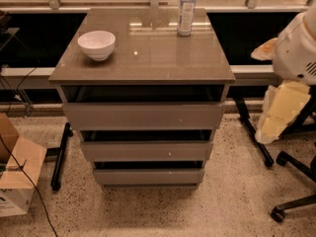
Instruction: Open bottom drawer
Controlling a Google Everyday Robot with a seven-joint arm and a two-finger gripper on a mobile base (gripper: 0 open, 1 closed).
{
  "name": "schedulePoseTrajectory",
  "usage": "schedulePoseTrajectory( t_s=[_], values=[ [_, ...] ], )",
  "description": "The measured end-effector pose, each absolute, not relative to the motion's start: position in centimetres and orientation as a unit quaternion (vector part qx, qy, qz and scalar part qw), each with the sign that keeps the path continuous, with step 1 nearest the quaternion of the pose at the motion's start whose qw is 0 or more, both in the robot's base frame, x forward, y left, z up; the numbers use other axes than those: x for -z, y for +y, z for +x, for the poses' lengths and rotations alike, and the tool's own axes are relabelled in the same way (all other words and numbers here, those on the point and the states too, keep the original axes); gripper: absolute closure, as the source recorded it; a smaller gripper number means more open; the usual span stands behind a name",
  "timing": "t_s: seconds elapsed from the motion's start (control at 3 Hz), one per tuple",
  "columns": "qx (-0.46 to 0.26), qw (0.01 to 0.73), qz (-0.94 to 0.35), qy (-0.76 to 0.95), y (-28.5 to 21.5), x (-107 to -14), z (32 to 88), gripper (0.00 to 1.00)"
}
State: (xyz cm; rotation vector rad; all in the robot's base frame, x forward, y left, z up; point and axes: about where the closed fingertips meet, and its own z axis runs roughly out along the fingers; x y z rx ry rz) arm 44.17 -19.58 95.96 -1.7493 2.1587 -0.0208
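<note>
Place: an office-like workspace.
Signs: speckled floor (237, 201), castored swivel-chair base (296, 204), cardboard box (17, 181) beside a drawer cabinet (148, 58).
Gripper (284, 110): right of the cabinet, apart from it.

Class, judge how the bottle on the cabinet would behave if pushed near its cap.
The bottle, tall, narrow and upright, would probably tip. Clear plastic suggests lightness. Fallen, it might roll on the glossy cabinet top. The gripper hangs right of the cabinet.

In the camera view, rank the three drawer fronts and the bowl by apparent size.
top drawer
middle drawer
bottom drawer, though lower ones lie farther from the camera
bowl
The gripper hangs right of the cabinet, apart from it.
</note>
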Motion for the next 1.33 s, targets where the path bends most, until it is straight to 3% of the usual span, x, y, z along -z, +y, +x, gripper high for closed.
schedulePoseTrajectory(
  t_s=[0.67, 1.0, 1.33],
  values=[
    [-0.103, 0.238, -0.617, 0.743, -14.3, -86.1, 46.9, 0.00],
    [-0.174, 0.219, -0.577, 0.767, -12.9, -80.1, 49.3, 0.00],
    [-0.186, 0.211, -0.572, 0.770, -12.9, -78.7, 49.5, 0.00]
  ],
)
